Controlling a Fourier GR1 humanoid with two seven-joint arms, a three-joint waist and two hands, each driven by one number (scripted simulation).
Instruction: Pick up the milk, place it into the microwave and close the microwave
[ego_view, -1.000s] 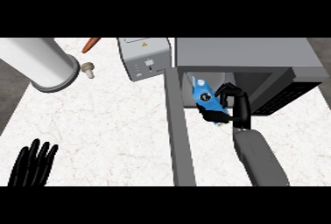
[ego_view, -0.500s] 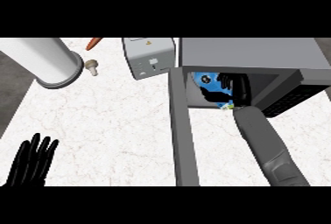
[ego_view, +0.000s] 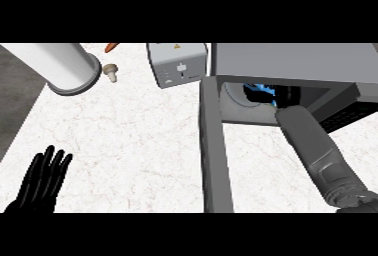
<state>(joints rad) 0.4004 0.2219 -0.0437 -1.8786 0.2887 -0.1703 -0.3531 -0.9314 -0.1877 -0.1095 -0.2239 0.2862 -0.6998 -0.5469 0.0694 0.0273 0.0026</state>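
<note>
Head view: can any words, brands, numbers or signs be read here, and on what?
No readable words or numbers.
Toaster: small yellow triangle sign on top; front marks too small.
Milk: blue print, blurred and mostly hidden.
Microwave panel: dark, nothing legible.

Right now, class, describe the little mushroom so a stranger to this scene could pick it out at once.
Start at the big white cylinder at the counter's upper left. Between it and the grey toaster lies the mushroom. It is small and pale with a tan cap, unlike the orange thing above it.
</note>
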